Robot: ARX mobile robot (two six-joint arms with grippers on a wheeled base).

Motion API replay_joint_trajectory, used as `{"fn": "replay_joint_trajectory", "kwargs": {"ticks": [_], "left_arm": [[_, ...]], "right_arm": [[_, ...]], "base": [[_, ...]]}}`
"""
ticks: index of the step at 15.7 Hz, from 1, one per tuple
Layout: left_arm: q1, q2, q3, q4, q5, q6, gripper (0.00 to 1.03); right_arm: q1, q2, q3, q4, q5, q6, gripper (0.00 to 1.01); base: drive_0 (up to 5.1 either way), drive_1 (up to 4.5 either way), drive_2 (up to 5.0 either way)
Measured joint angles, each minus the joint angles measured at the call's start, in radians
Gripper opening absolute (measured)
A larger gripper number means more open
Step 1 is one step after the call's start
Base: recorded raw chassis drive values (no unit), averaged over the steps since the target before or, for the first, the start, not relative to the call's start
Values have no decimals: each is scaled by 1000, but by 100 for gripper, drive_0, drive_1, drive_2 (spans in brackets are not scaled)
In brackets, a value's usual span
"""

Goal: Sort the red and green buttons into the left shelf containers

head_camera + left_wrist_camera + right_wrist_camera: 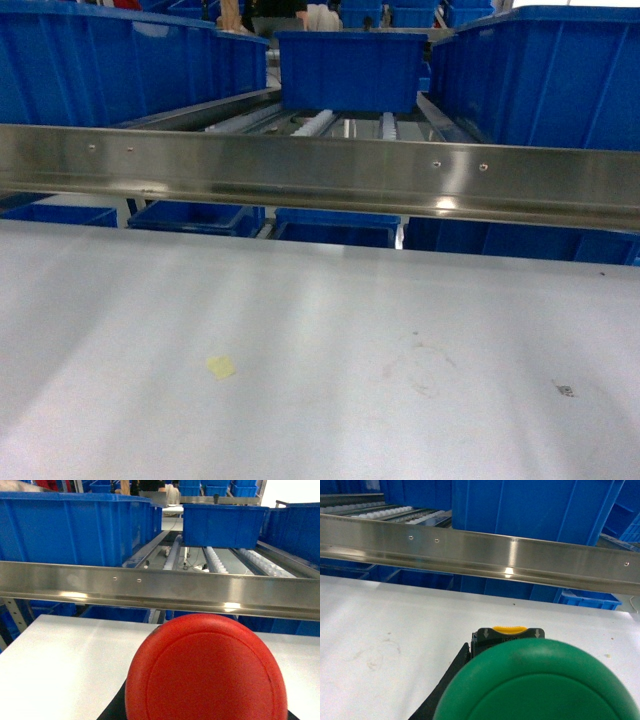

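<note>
- Head view: the white table point(320, 340) shows neither arm nor button; the big left bin point(120, 60) sits up beyond the steel rail point(320, 175).
- Left wrist view: the red button point(206, 672) fills the lens, seemingly carried cap forward; jaws hidden, so I cannot tell. The bin lies ahead-left, above the rail.
- Right wrist view: the green button point(540, 682) likewise; jaws unseen, grip unclear.
</note>
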Motion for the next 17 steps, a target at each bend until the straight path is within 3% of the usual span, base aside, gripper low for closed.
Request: {"fn": "replay_joint_trajectory", "kwargs": {"ticks": [2, 17], "left_arm": [[-2, 0, 0, -2, 3, 0, 25], [-1, -1, 0, 0, 1, 0, 24]], "right_arm": [[0, 0, 0, -1, 0, 0, 27], [0, 1, 0, -1, 0, 0, 27]], "base": [[0, 0, 0], [-489, 208, 284]]}}
